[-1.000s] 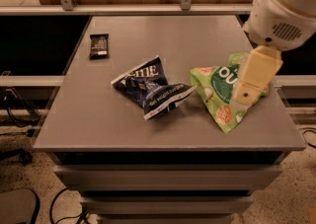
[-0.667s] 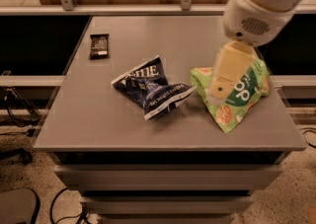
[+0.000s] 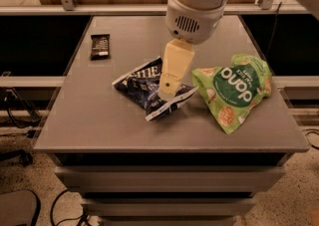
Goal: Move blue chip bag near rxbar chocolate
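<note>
The gripper (image 3: 167,92) is hanging tip-down over the middle of the table (image 3: 99,120), its cream-coloured body reaching down from the round white wrist (image 3: 194,16). Its tip is overlapping the right half of the blue chip bag (image 3: 138,83) in this view. I cannot tell whether it is touching the foil or hovering above it. I also cannot tell how wide it is standing or whether it is holding anything.

The blue chip bag is lying crumpled about mid-table, white lettering facing up, with a white sealed edge showing at its near right corner. It is probably very light, so weight is not the concern. The foil is likely slick and springy, and the trapped air will let the skin give and slide under pressure. The chips inside are brittle, so a hard squeeze on the belly risks crushing them. The better hold is likely a raised fold of the crumpled foil or the flat sealed edge, where 2 layers are lying together and should stay put when pinched.

The green bag (image 3: 234,88) is sitting just to the right, its left corner very close to the blue bag's right end. I cannot tell whether the 2 are touching, so a careless lift may drag it along.

The chocolate bar (image 3: 100,46) is lying flat at the far left of the table, well apart from the blue bag, so the move is not yet done.
</note>
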{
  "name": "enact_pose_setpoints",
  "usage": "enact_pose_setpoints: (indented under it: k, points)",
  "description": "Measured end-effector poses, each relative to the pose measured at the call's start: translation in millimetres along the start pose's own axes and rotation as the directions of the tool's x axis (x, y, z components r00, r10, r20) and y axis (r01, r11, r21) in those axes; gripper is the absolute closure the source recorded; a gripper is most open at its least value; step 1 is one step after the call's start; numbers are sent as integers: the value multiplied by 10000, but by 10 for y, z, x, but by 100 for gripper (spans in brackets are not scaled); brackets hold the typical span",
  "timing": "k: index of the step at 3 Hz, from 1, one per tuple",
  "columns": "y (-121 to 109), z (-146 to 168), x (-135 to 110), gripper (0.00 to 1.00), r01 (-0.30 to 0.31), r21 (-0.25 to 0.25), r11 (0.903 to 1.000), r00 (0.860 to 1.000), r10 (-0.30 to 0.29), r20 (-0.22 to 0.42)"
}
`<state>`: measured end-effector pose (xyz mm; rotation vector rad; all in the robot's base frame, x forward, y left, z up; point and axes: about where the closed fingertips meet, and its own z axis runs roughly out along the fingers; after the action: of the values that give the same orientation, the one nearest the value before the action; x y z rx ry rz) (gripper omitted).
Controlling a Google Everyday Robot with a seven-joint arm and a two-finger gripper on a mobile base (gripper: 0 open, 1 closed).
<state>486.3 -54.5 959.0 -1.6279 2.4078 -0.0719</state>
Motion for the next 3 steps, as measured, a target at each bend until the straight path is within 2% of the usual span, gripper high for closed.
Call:
enact_pose_setpoints:
  k: [1,3]
  points:
    - [87,203,-228,0,-230,-194,9995,9993,225,-304]
    - [153,706,-456,0,-859,-528,9949,9910,798,-1079]
